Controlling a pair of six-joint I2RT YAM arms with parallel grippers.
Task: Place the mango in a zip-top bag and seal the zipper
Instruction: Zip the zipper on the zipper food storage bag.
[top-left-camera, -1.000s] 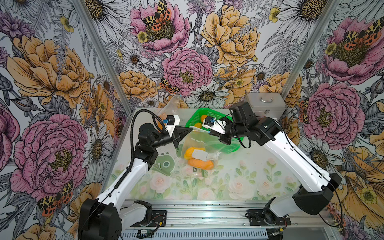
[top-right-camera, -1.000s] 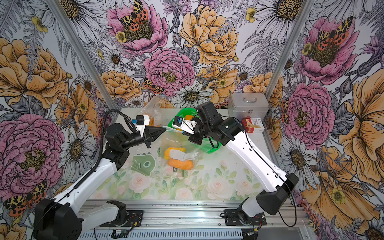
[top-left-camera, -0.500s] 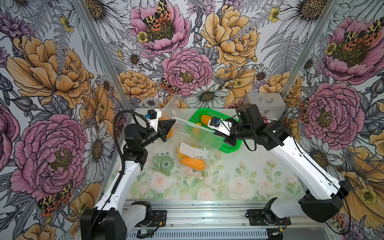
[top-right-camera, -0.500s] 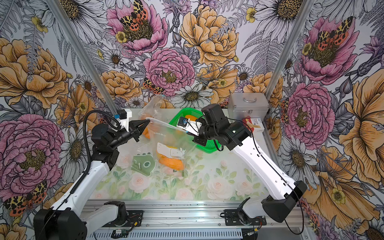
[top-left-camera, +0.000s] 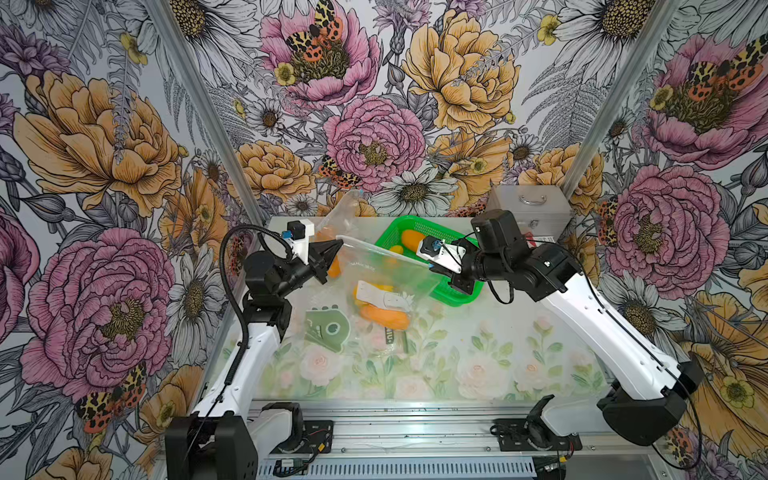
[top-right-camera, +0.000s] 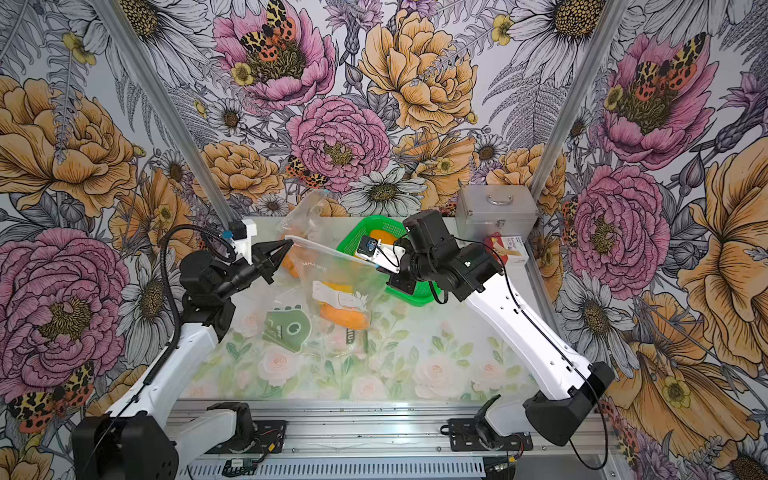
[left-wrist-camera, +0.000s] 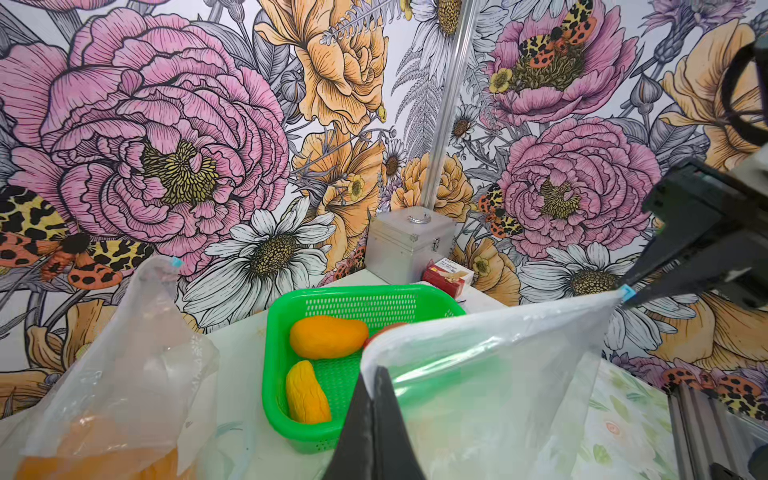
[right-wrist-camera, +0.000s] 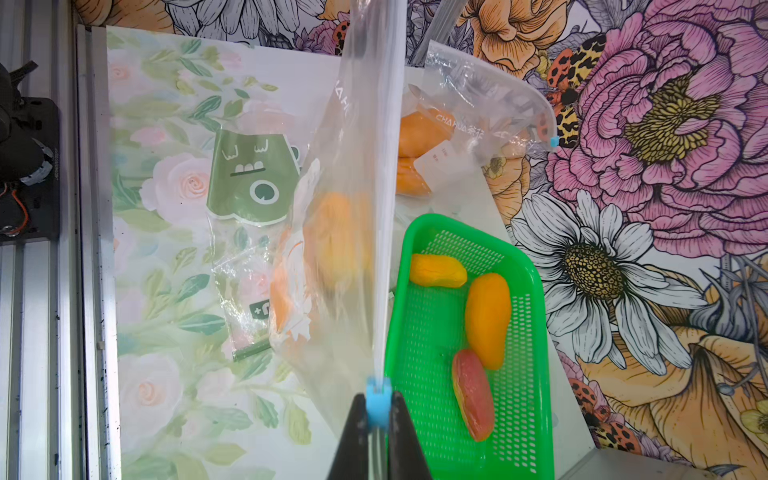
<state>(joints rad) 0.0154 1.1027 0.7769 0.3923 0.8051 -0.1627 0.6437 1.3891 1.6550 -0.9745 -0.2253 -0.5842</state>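
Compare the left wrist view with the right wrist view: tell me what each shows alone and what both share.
Left wrist only: a small red cardboard carton. Right wrist only: a flat green frog-face pouch. Both: the green plastic mesh basket, the long orange mango in it, and the clear zip-top bag, with the right pincer shut on its blue slider.
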